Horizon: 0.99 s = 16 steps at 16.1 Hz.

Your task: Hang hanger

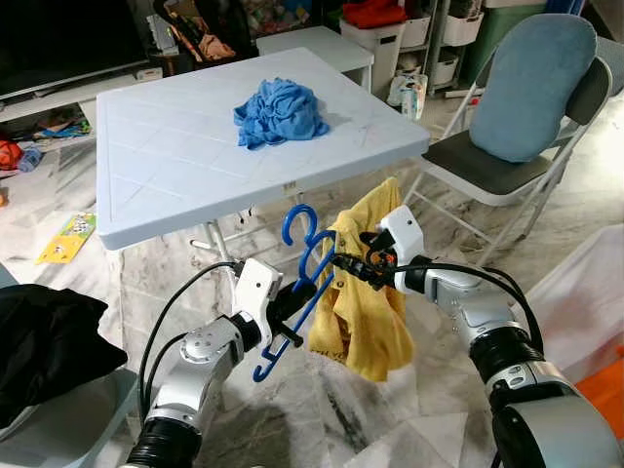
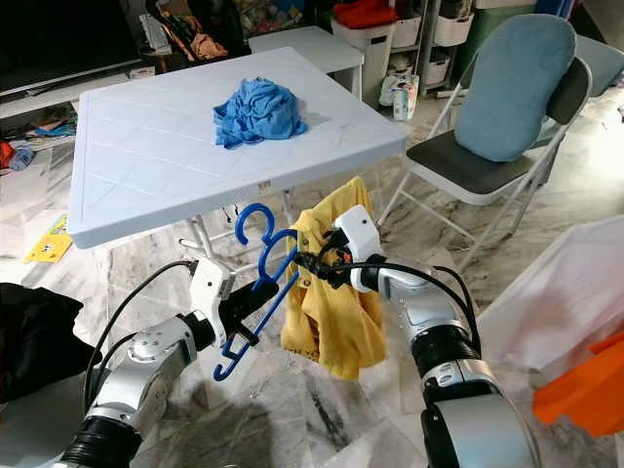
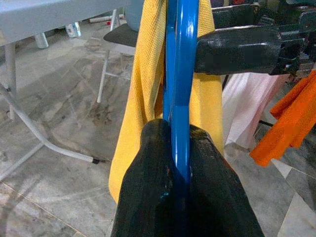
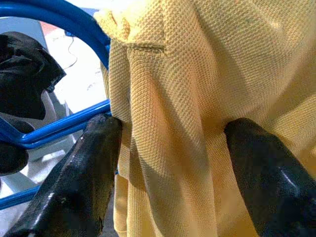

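Two grippers are working one load here, just in front of the white table's (image 1: 146, 210) near edge. The left gripper (image 1: 285, 304) has its black fingers (image 3: 148, 197) pinched tight on the blue hanger (image 1: 304, 283), clamping the sloping shoulder arm so the hooks ride above and ahead of it. That low grip looks deliberate: it leaves the hooks free to catch on something.

Across from it, the right gripper (image 1: 349, 263) meets the hanger from the opposite side, at the top of the yellow garment (image 1: 366, 312). Its wrist camera shows the fingers (image 4: 79, 187) spread well apart with a fold of yellow knit running between them and the blue bar just beyond; neither finger is visibly pressing the cloth, so this reads as straddling, not gripping. My guess is it's steadying or seating the fabric on the hanger. The garment drapes straight down below both tools.

A blue cloth (image 1: 281, 112) sits on the table well beyond the grippers. No rail in sight yet, so the hanging itself looks still to come.
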Tool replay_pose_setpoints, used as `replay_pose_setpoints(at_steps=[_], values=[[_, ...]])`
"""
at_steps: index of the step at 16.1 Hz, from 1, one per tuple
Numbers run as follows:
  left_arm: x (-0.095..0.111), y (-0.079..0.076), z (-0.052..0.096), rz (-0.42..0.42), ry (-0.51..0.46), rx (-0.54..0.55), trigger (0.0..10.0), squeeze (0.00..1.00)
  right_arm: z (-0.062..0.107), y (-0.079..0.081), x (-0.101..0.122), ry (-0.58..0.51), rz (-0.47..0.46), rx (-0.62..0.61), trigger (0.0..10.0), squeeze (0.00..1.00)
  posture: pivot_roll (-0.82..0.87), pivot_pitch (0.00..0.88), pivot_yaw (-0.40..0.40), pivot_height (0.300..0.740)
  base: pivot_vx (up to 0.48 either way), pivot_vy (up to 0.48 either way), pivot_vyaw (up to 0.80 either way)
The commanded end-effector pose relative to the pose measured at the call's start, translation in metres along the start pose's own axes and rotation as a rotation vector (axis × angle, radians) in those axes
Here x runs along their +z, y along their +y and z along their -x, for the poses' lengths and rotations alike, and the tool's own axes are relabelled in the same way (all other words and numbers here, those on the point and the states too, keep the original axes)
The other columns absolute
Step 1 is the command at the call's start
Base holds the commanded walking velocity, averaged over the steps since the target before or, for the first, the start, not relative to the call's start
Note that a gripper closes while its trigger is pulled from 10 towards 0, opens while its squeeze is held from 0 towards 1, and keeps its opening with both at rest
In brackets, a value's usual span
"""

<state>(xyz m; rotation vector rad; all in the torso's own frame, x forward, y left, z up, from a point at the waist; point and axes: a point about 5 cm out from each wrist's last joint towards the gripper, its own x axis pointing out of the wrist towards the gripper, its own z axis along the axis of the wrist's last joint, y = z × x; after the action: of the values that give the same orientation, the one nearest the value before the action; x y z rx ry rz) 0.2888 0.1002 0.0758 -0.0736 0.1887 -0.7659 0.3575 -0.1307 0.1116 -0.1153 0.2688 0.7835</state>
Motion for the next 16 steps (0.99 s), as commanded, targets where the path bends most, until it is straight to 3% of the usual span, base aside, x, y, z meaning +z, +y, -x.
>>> replay_pose_setpoints(at_steps=[1,16], values=[[0.0140,-0.0027,0.0002,-0.034,-0.054,-0.038,0.0,0.00,0.0033,-0.0077,0.0088,-0.032,0.009,-0.055,0.0,0.00,-0.13,0.000,0.054,0.740,0.000,0.000,0.00],[0.0132,-0.0029,0.0020,-0.054,-0.046,-0.035,0.6,0.00,0.0090,-0.0171,0.0109,-0.029,-0.027,-0.091,0.0,0.00,-0.12,0.000,0.043,0.740,0.000,0.000,0.00]])
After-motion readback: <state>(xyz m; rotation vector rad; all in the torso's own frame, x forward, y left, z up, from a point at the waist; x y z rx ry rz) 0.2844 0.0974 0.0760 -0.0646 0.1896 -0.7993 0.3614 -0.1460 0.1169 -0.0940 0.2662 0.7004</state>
